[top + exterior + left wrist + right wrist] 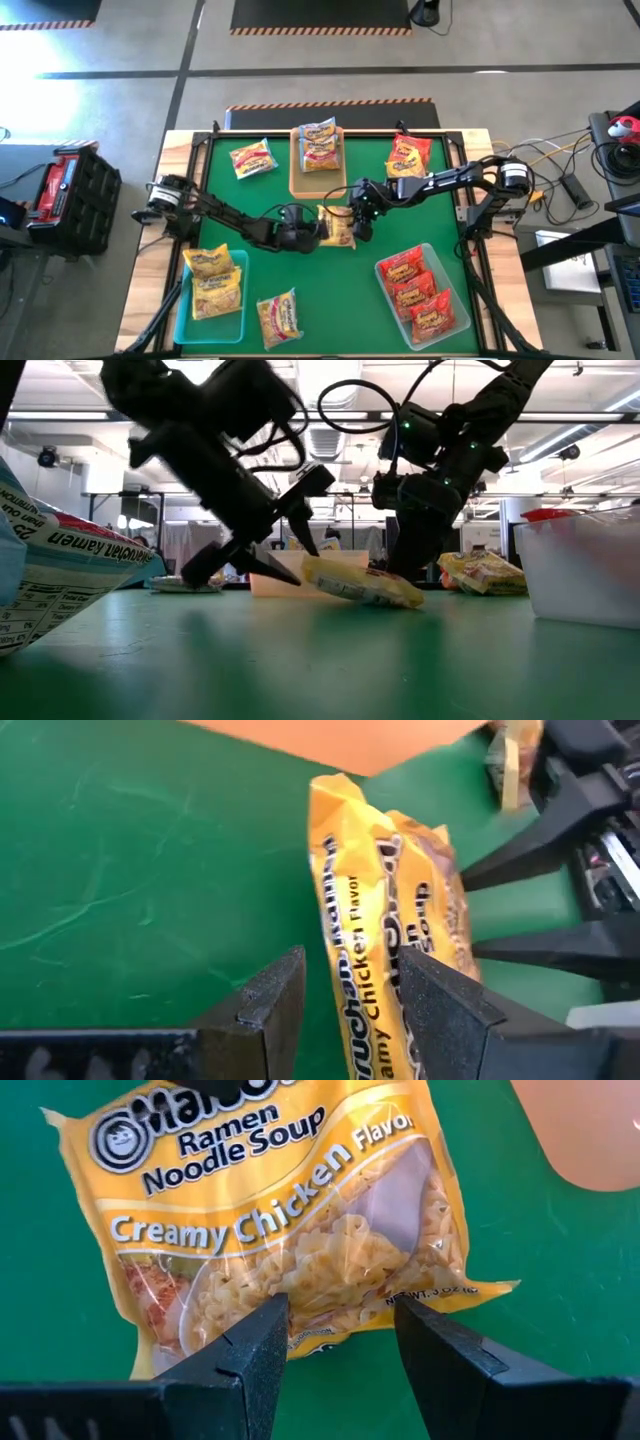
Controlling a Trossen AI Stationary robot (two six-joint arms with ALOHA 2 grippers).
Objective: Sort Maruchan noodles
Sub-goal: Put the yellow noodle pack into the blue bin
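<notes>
Centrally, on the green table (270,190), both arms meet over one yellow Creamy Chicken packet (337,226) lying just near of the tan tray (297,183). The left gripper (312,232) reaches in from the left, its jaws spread, one finger on each side of the packet's left end; whether they touch the wrapper is hard to tell. The right gripper (359,222) comes from the right and is down at the table with its jaws closed on the packet's right edge. In the low view the packet (362,583) sits tilted, its left end raised off the mat, though the dark fingers hide how it is propped.

Elsewhere, a teal tray (183,309) at the near left holds two yellow packets (213,281), and a clear tray (452,285) at the near right holds three red packets (417,290). One pink-printed packet (279,318) lies loose near the front edge. Farther back, a pale packet (252,158) sits left of the tan tray, a stack of pale packets (319,145) lies in it, and a red packet (408,155) lies to its right, partly covered by a yellow packet.
</notes>
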